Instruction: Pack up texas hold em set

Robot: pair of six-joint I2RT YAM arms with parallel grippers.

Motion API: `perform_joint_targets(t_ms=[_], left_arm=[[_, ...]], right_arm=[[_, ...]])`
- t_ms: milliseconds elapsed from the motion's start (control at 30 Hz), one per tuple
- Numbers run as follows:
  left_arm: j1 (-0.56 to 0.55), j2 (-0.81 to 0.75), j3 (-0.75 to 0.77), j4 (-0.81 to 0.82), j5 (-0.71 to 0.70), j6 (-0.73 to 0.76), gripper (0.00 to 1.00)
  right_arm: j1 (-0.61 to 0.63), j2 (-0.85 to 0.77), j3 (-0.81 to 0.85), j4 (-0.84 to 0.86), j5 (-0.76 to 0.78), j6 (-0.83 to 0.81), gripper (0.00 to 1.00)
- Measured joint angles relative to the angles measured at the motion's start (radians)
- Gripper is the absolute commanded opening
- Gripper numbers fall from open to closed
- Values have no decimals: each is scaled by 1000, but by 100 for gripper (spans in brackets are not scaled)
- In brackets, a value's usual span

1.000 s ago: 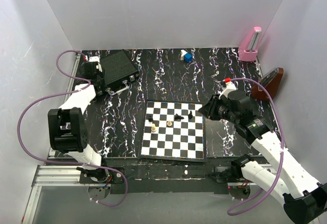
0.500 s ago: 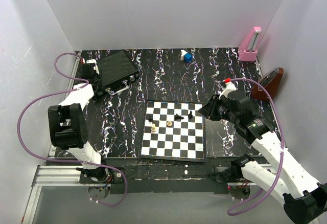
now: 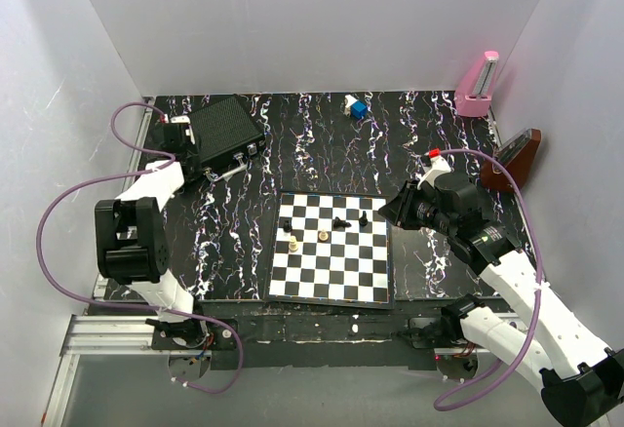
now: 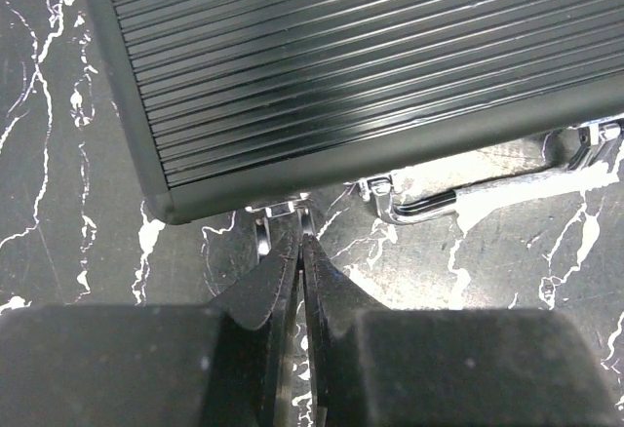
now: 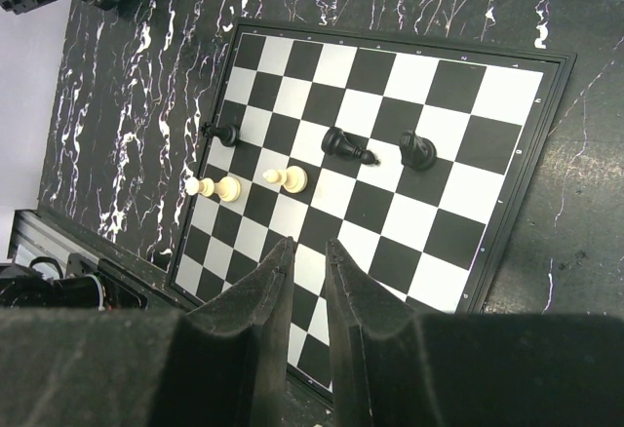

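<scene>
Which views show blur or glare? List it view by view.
Left wrist: the left gripper is a blurred dark mass up close; the black ribbed case is sharp, with glints on its silver handle. Right wrist: the right gripper is soft, the black-and-white chessboard crisp. Top external: evenly lit, sharp, soft shadows.

Black white-veined table [image 3: 439, 125] carrying: closed ribbed black case [image 3: 226, 127], far left; chessboard [image 3: 336, 252], near centre; small blue block [image 3: 358, 108], far centre; pink metronome [image 3: 480, 86], far right.
</scene>
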Motion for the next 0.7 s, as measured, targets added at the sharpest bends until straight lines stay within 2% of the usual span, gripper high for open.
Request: perform_joint_targets(t_ms=[700], left_arm=[[-31, 82, 0, -10, -41, -11, 5]], right_arm=[[0, 0, -17, 3, 1, 0, 27]])
